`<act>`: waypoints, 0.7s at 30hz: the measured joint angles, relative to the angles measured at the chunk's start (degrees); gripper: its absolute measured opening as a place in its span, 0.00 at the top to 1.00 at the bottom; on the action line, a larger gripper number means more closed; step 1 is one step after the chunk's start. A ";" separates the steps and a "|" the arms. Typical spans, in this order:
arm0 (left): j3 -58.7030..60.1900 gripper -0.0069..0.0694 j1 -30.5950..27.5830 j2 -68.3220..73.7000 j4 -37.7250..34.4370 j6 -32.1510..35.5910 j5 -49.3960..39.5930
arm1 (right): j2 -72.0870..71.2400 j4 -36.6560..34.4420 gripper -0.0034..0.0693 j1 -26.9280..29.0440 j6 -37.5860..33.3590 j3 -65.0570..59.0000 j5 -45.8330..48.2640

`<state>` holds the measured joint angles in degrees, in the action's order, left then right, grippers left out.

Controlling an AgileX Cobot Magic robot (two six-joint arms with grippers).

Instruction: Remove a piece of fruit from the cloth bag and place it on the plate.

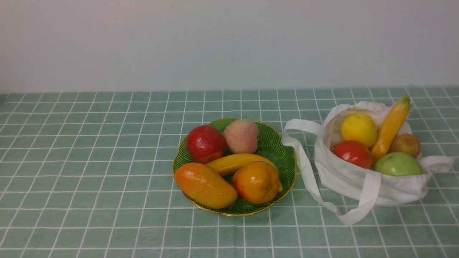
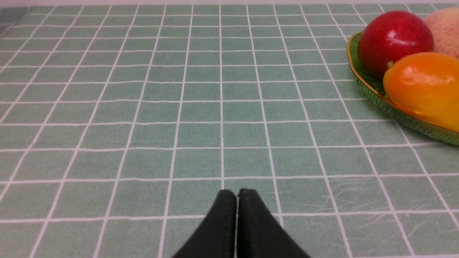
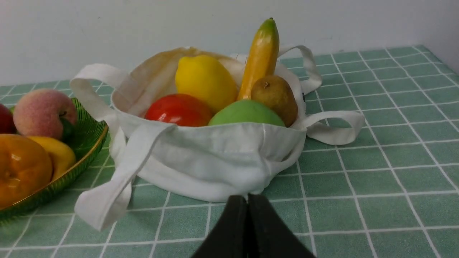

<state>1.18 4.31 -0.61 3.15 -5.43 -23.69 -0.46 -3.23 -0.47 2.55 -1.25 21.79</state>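
The mango-shaped piece of fruit, orange fading to yellow, lies on the front left of the green leaf-patterned plate. It also shows in the left wrist view on the plate's rim. The white cloth bag stands open to the right of the plate, its handles on the table. My left gripper is shut and empty over bare tablecloth left of the plate. My right gripper is shut and empty, just in front of the bag. Neither gripper shows in the front view.
The plate also holds a red apple, a peach, a banana and a round orange. The bag holds a lemon, a red tomato, a green apple, a brown pear-like fruit and an upright banana.
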 joint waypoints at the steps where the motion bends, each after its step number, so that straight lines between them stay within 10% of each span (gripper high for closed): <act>1: 0.00 0.92 0.00 0.00 0.00 0.00 0.00 | 0.00 0.00 0.97 -0.43 0.00 0.00 0.00; 21: 0.00 0.92 0.00 0.00 0.00 0.00 0.00 | 0.00 0.19 0.97 -2.70 0.04 0.00 0.00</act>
<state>1.18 4.31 -0.61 3.15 -5.43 -23.69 -0.46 -3.04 -3.16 2.59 -1.25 21.79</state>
